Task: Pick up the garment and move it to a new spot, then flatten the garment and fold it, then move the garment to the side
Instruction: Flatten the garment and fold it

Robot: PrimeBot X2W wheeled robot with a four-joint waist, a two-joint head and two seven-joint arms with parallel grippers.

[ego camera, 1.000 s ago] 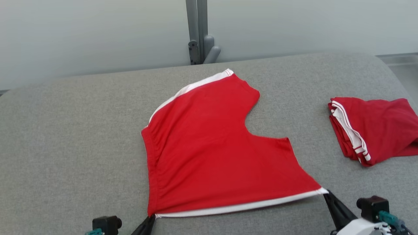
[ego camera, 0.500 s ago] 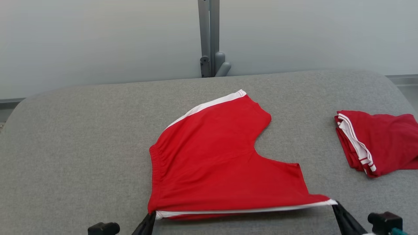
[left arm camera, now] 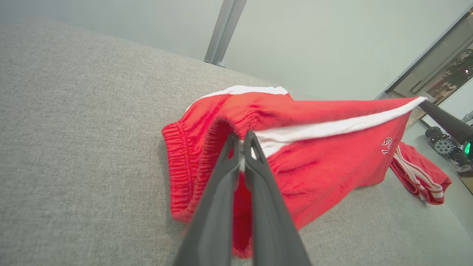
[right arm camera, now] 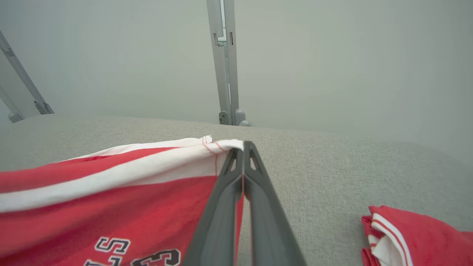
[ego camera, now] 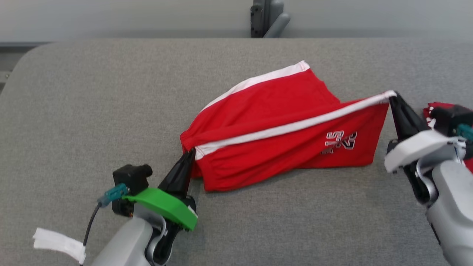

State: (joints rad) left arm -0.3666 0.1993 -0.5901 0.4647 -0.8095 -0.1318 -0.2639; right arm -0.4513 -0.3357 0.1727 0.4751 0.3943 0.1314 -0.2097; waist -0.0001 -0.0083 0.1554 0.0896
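Head view: garment (ego camera: 281,147) edge taut between both clamped jaws.

garment x1 (ego camera: 273,111) | folded shorts x1 (right arm camera: 425,240) | L pincer (ego camera: 190,152) + R pincer (ego camera: 393,96) = 2 | grey pad x1 (ego camera: 92,103)

The shorts (ego camera: 281,122) lie mid-table (ego camera: 92,111), 1 edge raised between 2 grippers: the left gripper (ego camera: 190,152) at the near-left corner, the right gripper (ego camera: 392,96) at the right corner. A folded pile (right arm camera: 425,236) lies further right. A post (ego camera: 266,18) stands behind.
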